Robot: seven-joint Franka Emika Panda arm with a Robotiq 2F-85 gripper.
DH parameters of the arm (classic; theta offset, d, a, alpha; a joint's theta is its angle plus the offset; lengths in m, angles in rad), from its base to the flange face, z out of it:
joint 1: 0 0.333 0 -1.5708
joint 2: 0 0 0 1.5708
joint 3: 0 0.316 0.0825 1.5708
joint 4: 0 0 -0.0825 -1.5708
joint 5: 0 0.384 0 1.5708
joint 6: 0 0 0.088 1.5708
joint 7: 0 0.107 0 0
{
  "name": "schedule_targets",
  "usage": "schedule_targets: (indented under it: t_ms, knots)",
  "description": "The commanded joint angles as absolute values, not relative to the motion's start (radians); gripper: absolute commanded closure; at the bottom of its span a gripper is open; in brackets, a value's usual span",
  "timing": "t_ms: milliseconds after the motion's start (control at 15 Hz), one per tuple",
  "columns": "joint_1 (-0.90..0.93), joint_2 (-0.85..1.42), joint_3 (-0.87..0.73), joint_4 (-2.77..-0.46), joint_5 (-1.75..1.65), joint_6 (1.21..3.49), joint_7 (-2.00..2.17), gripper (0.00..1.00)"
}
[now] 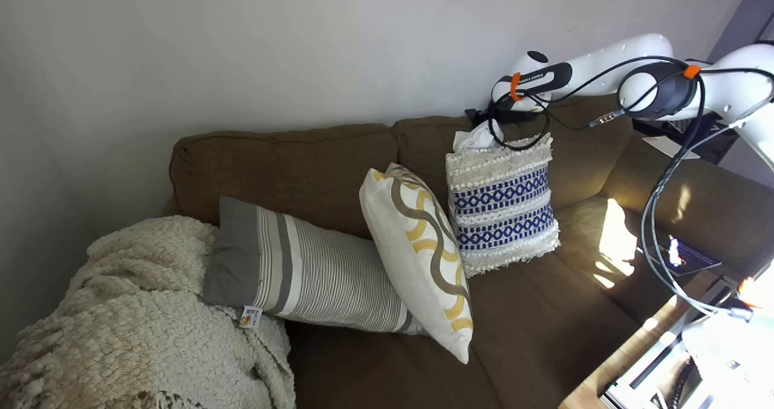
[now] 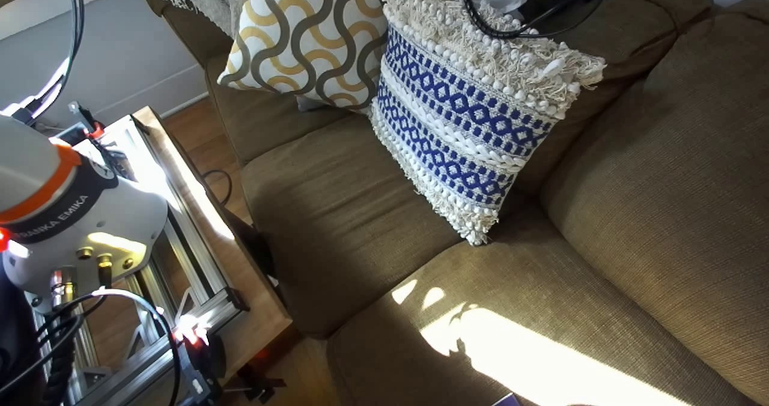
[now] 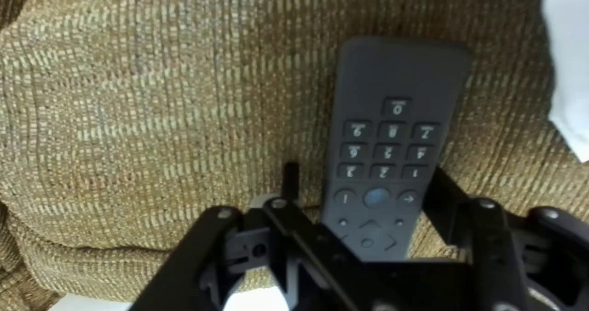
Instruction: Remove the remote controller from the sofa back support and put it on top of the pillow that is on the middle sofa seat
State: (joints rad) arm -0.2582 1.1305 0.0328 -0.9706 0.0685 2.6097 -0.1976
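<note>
Remote controller [image 3: 391, 150] — one, dark, number keys facing the wrist camera; lies on the brown fabric of the sofa back [image 3: 161, 118]. Gripper [image 3: 361, 189]: fingers spread wider than the remote controller, one to each side, nothing held. In the wrist view the left finger stands apart from the edge; the right is touching or just beside — cannot tell which. Step in hand, by judgement: lining up the grasp; lift and placing not yet done. Next move: centre, close on the long edges, then rise clear of the fabric. White cloth or paper [image 1: 474, 140]: near the gripper, best kept out of the grip. Pillow [image 1: 503, 206], blue and white: stands tilted on the middle seat [image 2: 336, 214], leaning on the sofa back; slope likely to call for a gentle release. Swirl-patterned cushion [image 1: 417, 258]: beside the pillow, not the target.
</note>
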Motion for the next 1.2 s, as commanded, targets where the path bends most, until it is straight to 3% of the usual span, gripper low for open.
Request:
schedule_targets:
  t_ms: [0, 133, 600, 1133]
  knots:
    - [-0.264, 1.183, 0.045, -0.875, 0.073, 2.558, -0.206, 0.63]
    - [-0.258, 1.165, 0.033, -0.881, 0.064, 2.563, -0.205, 0.74]
    - [-0.297, 0.871, 0.057, -1.178, 0.077, 2.553, -0.266, 0.74]
    - [-0.296, 0.564, 0.017, -1.508, 0.07, 2.276, -0.329, 0.74]
